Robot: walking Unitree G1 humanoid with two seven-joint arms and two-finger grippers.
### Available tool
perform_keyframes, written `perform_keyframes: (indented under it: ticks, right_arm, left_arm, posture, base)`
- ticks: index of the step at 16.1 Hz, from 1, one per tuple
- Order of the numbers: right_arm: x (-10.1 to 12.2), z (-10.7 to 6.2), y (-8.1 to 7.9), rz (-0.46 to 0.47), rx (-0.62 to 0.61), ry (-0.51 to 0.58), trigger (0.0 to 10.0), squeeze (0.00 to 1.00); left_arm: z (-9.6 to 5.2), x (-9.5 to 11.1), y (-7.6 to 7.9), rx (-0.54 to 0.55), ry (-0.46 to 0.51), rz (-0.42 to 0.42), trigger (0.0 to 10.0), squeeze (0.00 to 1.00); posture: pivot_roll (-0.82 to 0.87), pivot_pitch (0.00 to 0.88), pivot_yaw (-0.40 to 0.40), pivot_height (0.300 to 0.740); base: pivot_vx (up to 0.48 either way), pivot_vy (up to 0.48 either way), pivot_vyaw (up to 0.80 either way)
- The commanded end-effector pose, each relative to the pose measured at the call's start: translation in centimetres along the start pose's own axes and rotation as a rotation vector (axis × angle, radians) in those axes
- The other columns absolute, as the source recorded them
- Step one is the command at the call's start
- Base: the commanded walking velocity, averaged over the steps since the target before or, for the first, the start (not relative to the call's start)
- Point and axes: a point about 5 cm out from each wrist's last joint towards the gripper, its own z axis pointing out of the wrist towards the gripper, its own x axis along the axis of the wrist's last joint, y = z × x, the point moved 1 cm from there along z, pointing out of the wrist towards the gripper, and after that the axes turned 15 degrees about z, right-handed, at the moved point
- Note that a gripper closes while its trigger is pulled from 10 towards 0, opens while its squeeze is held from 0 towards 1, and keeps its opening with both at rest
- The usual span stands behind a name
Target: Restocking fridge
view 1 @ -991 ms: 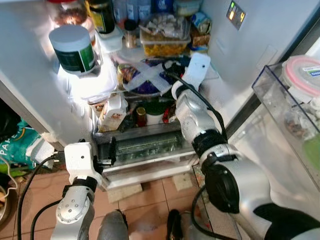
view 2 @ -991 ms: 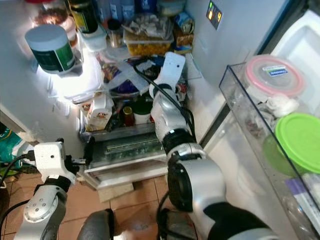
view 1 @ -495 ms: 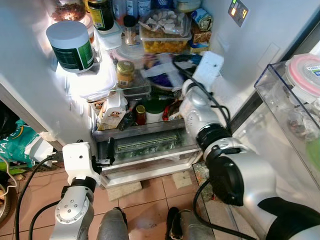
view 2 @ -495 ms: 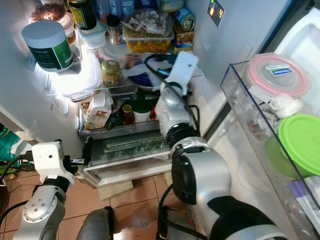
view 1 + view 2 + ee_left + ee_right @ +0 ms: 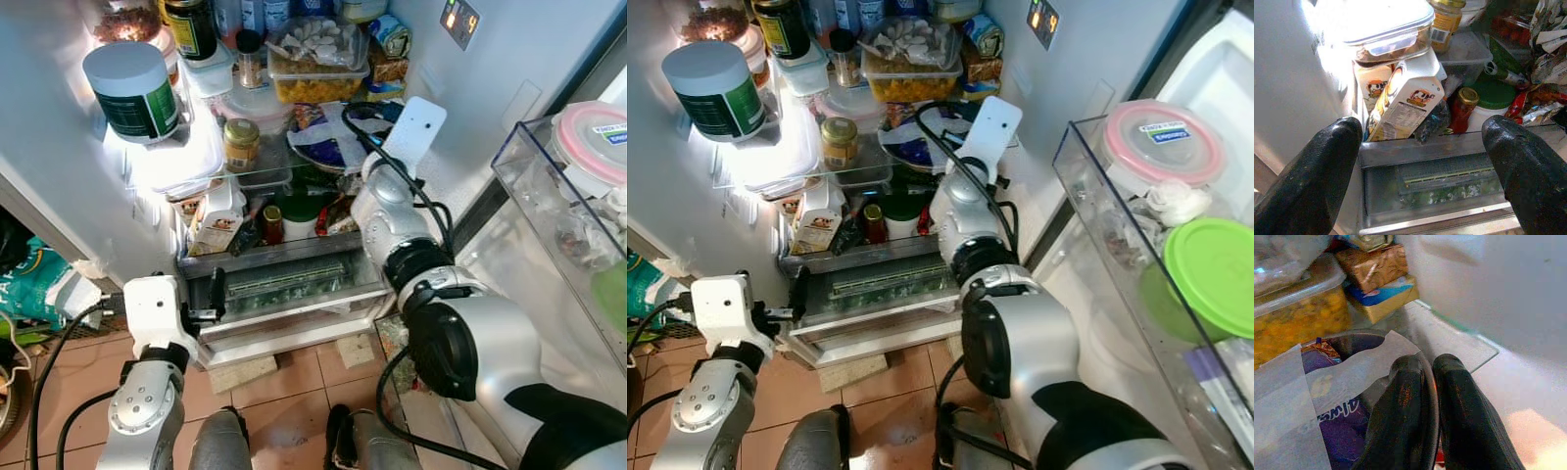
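Observation:
A dark bowl (image 5: 328,147), crossed with strips of whitish tape and holding a purple packet (image 5: 1337,431), sits at the right of the fridge's glass shelf. My right gripper (image 5: 1427,369) is shut on the bowl's rim (image 5: 1347,340), one finger inside and one outside. The white plate of that wrist (image 5: 413,127) stands above the bowl. Low down, my left gripper (image 5: 1422,128) is open in front of the crisper drawer (image 5: 294,284), holding nothing. A milk carton (image 5: 1403,98) leans just behind the drawer.
A yellow-lidded jar (image 5: 241,144) and a flat clear box stand left of the bowl. A white tub (image 5: 132,88), a container of yellow food (image 5: 318,83) and bottles crowd the upper shelf. The open door's bin (image 5: 549,196) with lidded containers juts out at right.
My right gripper has dragged the bowl from the shelf's middle to its right side, which uncovered the yellow-lidded jar. The left arm has stayed put.

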Motion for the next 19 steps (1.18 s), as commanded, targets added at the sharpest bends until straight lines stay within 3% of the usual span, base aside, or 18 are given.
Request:
perform_keyframes:
  ticks: [1, 5, 6, 12, 13, 19]
  right_arm:
    - [0.0, -0.1, -0.7, 0.029, -0.002, -0.013, 10.0, 0.00]
    - [-0.7, -1.0, -2.4, 0.071, 0.035, -0.055, 10.0, 0.00]
    - [-1.0, -1.4, -3.4, 0.081, 0.079, -0.067, 10.0, 0.00]
    - [-1.0, -1.7, -4.3, 0.098, 0.113, -0.080, 10.0, 0.00]
    - [-1.0, -1.8, -4.6, 0.098, 0.128, -0.085, 10.0, 0.06]
    - [-1.5, -2.1, -4.9, 0.115, 0.152, -0.112, 10.0, 0.02]
  left_arm:
    - [-0.2, -0.3, -0.1, 0.008, -0.020, 0.010, 10.0, 0.00]
    - [0.0, -0.3, 0.0, 0.012, -0.020, 0.010, 10.0, 0.00]
    - [0.0, -0.1, 0.0, 0.012, -0.010, 0.004, 10.0, 0.00]
    - [-0.1, 0.0, 0.2, 0.019, -0.008, -0.003, 10.0, 0.00]
    - [0.0, 0.0, 0.2, 0.022, -0.008, -0.006, 10.0, 0.00]
    - [0.0, 0.0, 0.1, 0.029, -0.011, -0.008, 10.0, 0.00]
  posture:
    - [0.27, 0.205, -0.063, 0.740]
    - [0.27, 0.199, -0.066, 0.740]
    - [0.28, 0.196, -0.070, 0.740]
    - [0.28, 0.196, -0.083, 0.740]
    - [0.28, 0.197, -0.084, 0.740]
    - [0.28, 0.199, -0.086, 0.740]
  base:
    - [0.000, 0.000, 0.00]
    - [0.000, 0.000, 0.00]
    - [0.000, 0.000, 0.00]
    - [0.000, 0.000, 0.00]
    - [0.000, 0.000, 0.00]
    - [0.000, 0.000, 0.00]
